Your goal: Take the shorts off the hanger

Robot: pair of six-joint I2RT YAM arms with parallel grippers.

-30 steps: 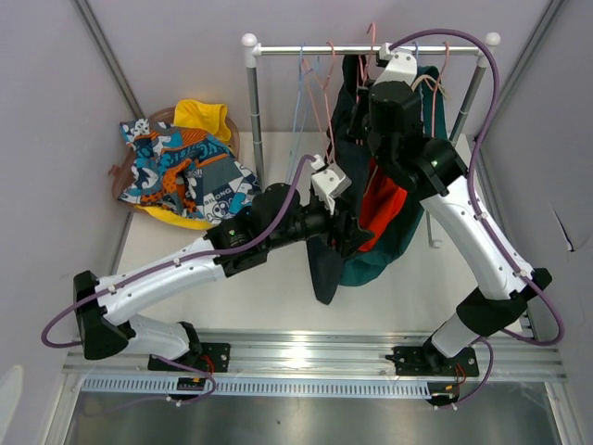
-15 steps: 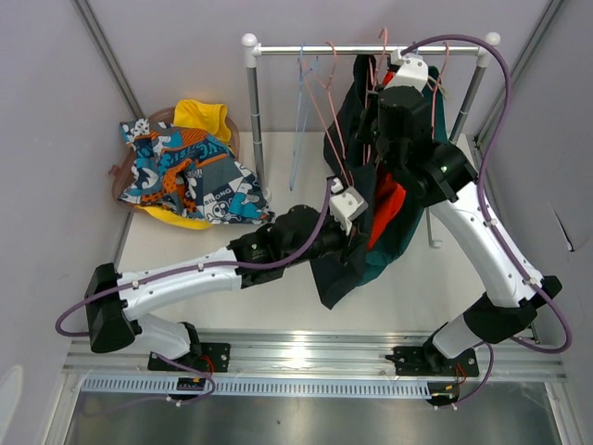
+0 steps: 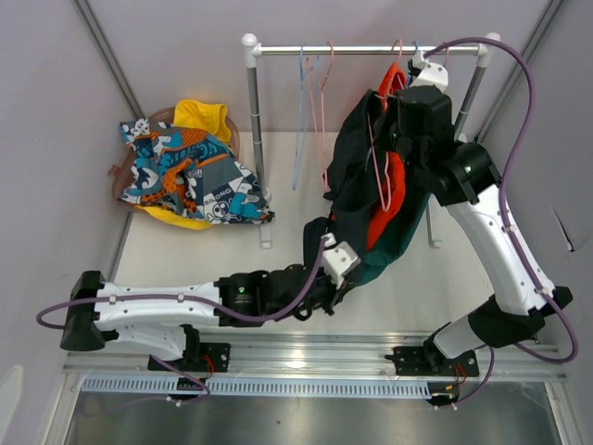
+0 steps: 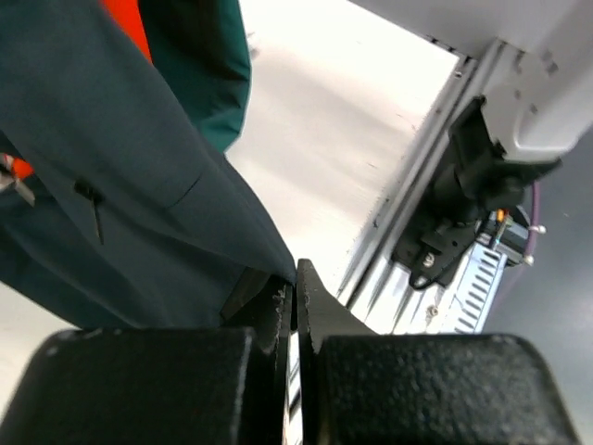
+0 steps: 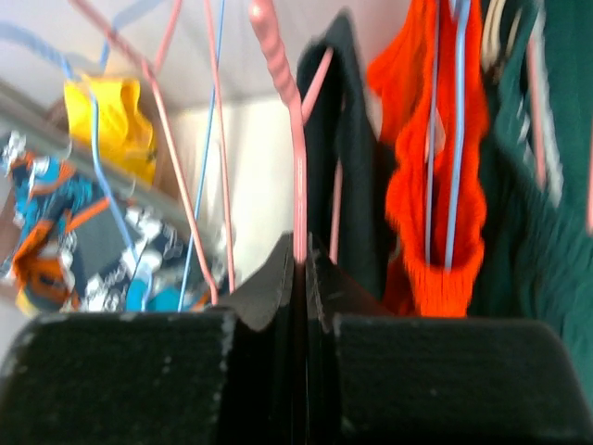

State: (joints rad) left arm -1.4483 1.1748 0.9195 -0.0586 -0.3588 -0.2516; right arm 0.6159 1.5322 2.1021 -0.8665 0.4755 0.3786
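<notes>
The very dark navy shorts [image 3: 357, 158] hang from a pink hanger [image 3: 378, 171] and stretch down towards the near edge. My left gripper [image 3: 341, 283] is shut on their lower hem; the left wrist view shows the dark cloth [image 4: 139, 185] pinched at the fingertips [image 4: 295, 273]. My right gripper [image 3: 400, 93], just under the rail [image 3: 371, 49], is shut on the pink hanger's wire [image 5: 298, 213]. Orange-red shorts [image 3: 391, 199] [image 5: 431, 185] and teal green shorts [image 3: 394, 248] [image 5: 547, 232] hang beside the dark ones [image 5: 343, 139].
A basket [image 3: 119, 176] at the back left holds yellow shorts [image 3: 204, 116] and blue-orange-white patterned shorts [image 3: 190, 176]. Empty blue and pink hangers [image 3: 310, 102] hang left of the clothes. The rack's posts [image 3: 252, 111] stand on the table, and a metal rail [image 3: 315, 348] runs along the near edge.
My left gripper shut on the dark shorts' hem and pulled it down towards the near edge. My right gripper moved right along the rail with the pink hanger.
</notes>
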